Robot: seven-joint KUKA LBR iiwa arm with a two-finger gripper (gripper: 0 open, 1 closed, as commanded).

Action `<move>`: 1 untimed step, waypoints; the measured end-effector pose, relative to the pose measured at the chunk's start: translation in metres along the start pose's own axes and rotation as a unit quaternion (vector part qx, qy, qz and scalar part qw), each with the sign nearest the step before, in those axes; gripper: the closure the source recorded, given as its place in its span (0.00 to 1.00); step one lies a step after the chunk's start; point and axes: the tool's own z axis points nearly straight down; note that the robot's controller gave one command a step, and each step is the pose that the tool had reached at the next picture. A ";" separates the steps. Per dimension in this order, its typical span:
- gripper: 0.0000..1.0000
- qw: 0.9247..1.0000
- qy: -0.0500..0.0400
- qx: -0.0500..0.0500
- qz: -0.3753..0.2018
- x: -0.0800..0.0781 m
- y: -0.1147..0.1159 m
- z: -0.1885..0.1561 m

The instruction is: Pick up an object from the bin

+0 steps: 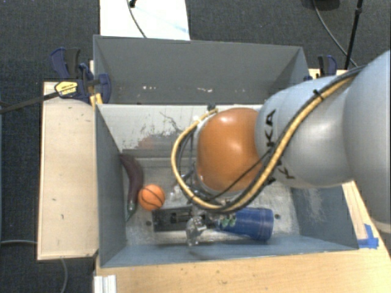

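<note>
Hand low in grey metal bin
Its opening cannot be told; dark blue cylindrical bottle right, small orange ball left.

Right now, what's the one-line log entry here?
gripper: low at bin front | flanked by: black block, blue bottle | mini basketball: left, apart from gripper | grasp: not confirmed

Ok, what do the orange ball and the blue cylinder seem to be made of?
The orange ball looks like matte rubber or foam, with dark basketball-style lines. The blue cylinder looks like smooth plastic, going by its faint sheen; the look leaves both open.
</note>
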 end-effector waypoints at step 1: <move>0.00 0.995 0.000 0.000 -0.100 -0.002 -0.017 0.010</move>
